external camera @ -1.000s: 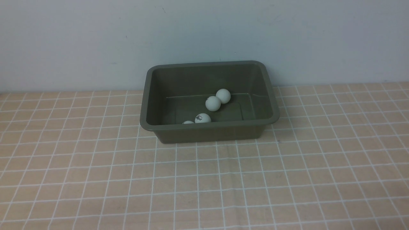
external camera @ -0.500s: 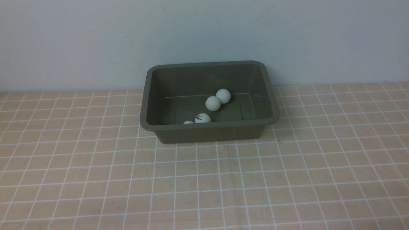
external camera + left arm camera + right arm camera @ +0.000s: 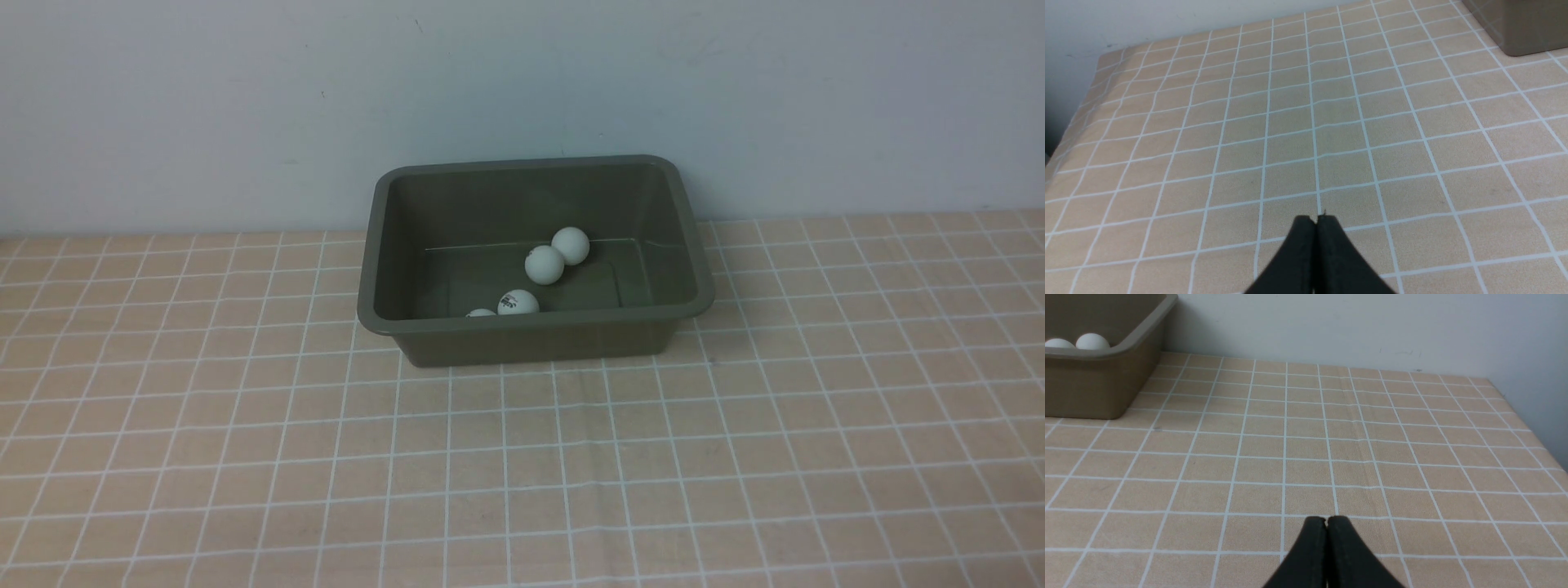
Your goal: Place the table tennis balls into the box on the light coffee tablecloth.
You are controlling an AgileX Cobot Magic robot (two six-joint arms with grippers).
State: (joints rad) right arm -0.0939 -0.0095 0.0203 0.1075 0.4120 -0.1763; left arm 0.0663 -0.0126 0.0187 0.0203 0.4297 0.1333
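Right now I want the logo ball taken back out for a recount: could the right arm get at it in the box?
Probably yes. The logo ball lies in the open-topped box, nothing above it. It hugs the near wall, another ball beside it; the right pincer, shut, must open first.

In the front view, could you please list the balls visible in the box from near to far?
Inside the box: the ball half hidden by the near rim, the logo ball, the plain middle ball, the farthest ball.
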